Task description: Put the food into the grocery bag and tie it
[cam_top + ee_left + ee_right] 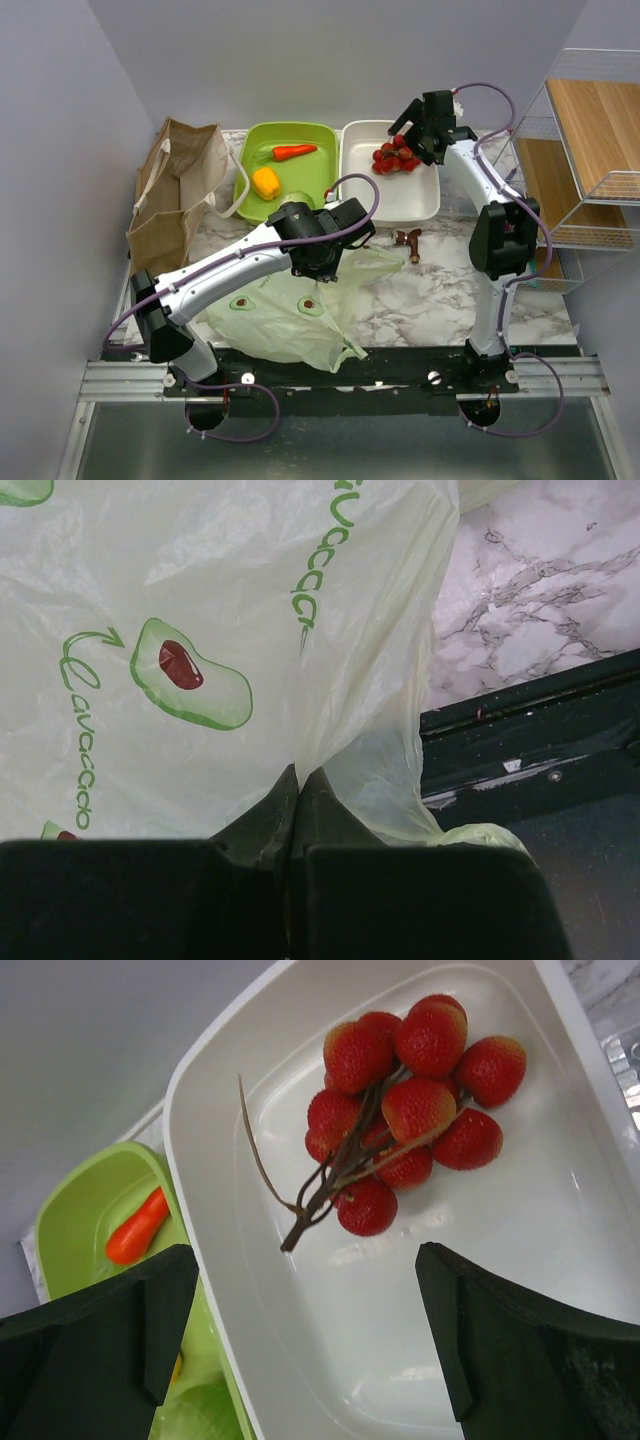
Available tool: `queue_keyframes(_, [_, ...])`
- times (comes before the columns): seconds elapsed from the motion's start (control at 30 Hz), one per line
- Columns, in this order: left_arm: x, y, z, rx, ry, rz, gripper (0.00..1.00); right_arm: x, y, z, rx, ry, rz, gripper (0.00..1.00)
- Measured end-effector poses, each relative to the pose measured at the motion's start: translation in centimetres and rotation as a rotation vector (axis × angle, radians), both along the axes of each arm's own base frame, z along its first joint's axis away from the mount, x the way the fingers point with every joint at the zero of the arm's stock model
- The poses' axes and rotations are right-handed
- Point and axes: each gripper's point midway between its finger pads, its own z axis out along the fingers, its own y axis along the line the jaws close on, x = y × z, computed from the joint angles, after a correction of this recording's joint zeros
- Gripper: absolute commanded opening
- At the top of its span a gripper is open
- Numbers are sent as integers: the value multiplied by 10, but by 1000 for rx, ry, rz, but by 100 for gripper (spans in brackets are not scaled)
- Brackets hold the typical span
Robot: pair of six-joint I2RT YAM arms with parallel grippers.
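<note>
While the left gripper [298, 777] pinches the bag [200, 570], jaws clenched | right gripper [305, 1270] hangs above the red fruit cluster [415, 1110], jaws spread wide | cluster lies in the white tray [560, 1260].

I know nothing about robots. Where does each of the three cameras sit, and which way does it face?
Top external: above and behind the bases, facing down on the marble table; left arm and right arm show.
Left wrist: on the left arm, facing down at the grocery bag; left hand shows, shut on it.
Right wrist: on the right arm, facing down into the white tray at the red fruit cluster; open right hand shows.
Shared: top and right wrist both see that cluster and the carrot.
</note>
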Motion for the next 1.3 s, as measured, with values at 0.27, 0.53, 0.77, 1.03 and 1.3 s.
queue_keyframes(0.27, [7,5,-1,11,-1,-15,0,41,9,-4,-41,-11,-55,100])
queue_keyframes(0.53, [18,12,-1,19,-4,-28,0,35,22,-40,-94,80,-74,85])
queue_keyframes(0.77, [22,15,-7,22,14,-54,0,32,24,-75,-119,146,-76,67])
queue_keyframes(1.03, [23,14,-11,17,25,-75,0,33,23,-90,-132,166,-80,50])
queue_keyframes(1.3, [22,16,-14,23,32,-74,0,33,22,-90,-141,166,-74,20])
